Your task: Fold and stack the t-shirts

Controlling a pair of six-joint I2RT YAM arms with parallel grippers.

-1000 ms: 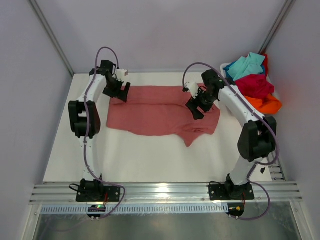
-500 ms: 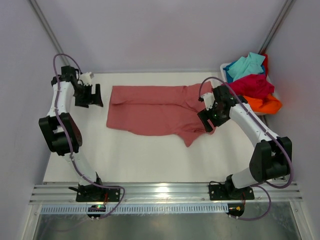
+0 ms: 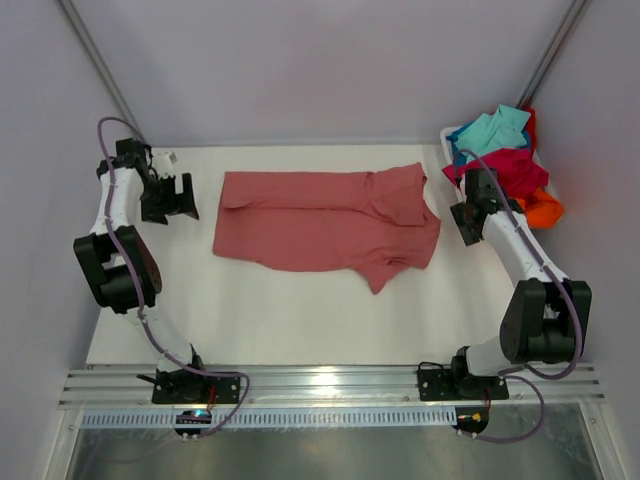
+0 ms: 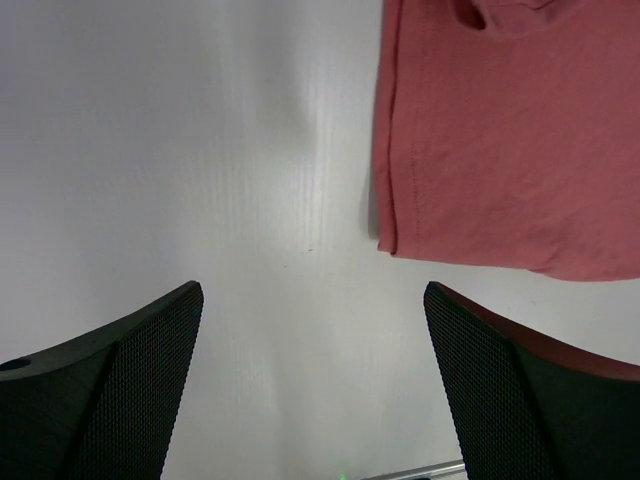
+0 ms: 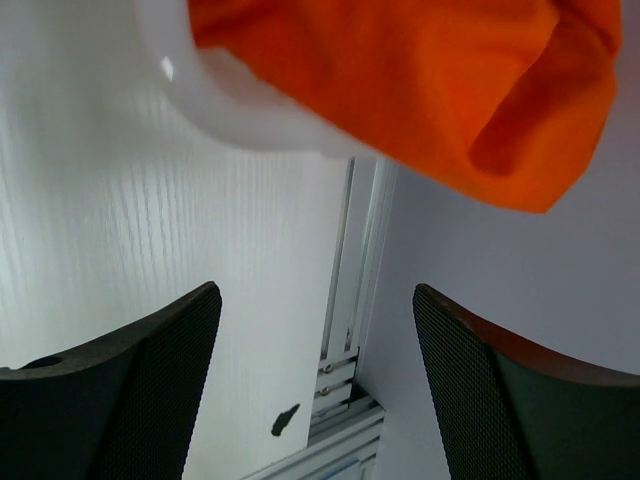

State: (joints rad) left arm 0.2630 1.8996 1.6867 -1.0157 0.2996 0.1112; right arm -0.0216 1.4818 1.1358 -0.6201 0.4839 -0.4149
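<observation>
A salmon-pink t-shirt lies partly folded on the white table; its hem corner shows in the left wrist view. Turquoise, crimson and orange t-shirts are heaped in a white tub at the far right. The orange one hangs over the tub rim in the right wrist view. My left gripper is open and empty, left of the pink shirt. My right gripper is open and empty, between the pink shirt and the tub.
The white table ends at an aluminium rail in front. A rail and grey wall run close along the right side, by the tub. Grey walls enclose the back and left.
My right gripper moved right, off the pink shirt's far right end, to beside the tub. My left gripper moved left, off the shirt's left end. The shirt lies as left.
</observation>
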